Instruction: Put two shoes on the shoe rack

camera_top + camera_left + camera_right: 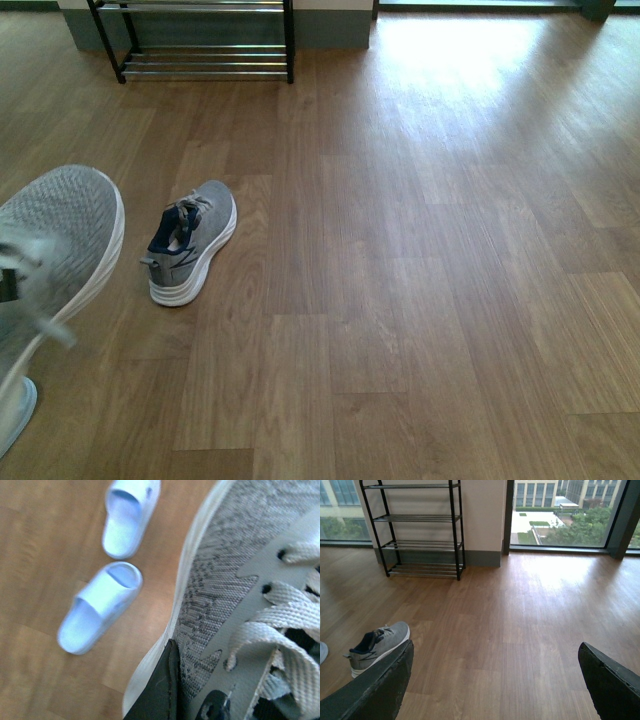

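Note:
My left gripper (192, 700) is shut on a grey knit sneaker (240, 580) and holds it off the floor; the same shoe fills the front view's left edge (55, 250). A second grey sneaker (192, 240) with a white sole and dark collar stands on the wood floor, also in the right wrist view (377, 647). The shoe rack (415, 527), black frame with chrome bars, stands against the far wall; its lower tiers show in the front view (200, 55). My right gripper (495, 680) is open and empty above the floor.
Two pale blue slide sandals (100, 605) (129, 515) lie on the floor below the held sneaker. A pale wall and large windows (560, 512) stand behind the rack. Bare wood floor (430, 250) stretches between the sneaker and the rack.

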